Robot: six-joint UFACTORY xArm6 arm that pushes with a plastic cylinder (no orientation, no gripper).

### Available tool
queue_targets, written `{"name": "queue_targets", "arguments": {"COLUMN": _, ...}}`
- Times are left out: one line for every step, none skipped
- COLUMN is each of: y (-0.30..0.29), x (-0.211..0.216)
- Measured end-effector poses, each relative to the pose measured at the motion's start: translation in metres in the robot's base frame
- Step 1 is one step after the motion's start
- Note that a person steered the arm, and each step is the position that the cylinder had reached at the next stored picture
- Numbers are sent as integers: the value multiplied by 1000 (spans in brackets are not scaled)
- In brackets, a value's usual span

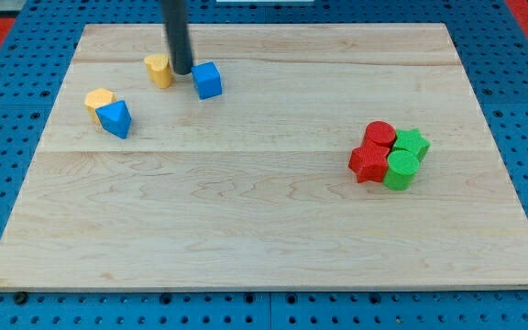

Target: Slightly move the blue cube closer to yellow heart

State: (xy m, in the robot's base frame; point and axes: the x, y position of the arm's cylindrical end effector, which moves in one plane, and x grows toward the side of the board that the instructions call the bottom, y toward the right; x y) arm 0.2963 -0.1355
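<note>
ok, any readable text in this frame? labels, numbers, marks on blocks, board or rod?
None. No words, numbers or signs on the board, the rod, or any block: blue cube, yellow heart, blue triangular block, the other yellow block, or the red and green cluster. My tip sits between heart and cube.

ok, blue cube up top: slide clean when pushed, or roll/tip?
The small blue plastic-looking cube has flat faces and sits squat on the smooth wooden board, so it should slide rather than roll. It looks rigid and light. My tip is off-centre at its left, so a push may rotate it.
</note>
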Motion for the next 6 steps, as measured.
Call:
{"name": "queue_targets", "arguments": {"y": 31, "x": -16}}
{"name": "queue_targets", "arguments": {"y": 85, "x": -35}}
{"name": "queue_targets", "arguments": {"y": 108, "x": -25}}
{"name": "queue_targets", "arguments": {"y": 65, "x": -2}}
{"name": "queue_targets", "arguments": {"y": 11, "x": 9}}
{"name": "queue_targets", "arguments": {"y": 2, "x": 5}}
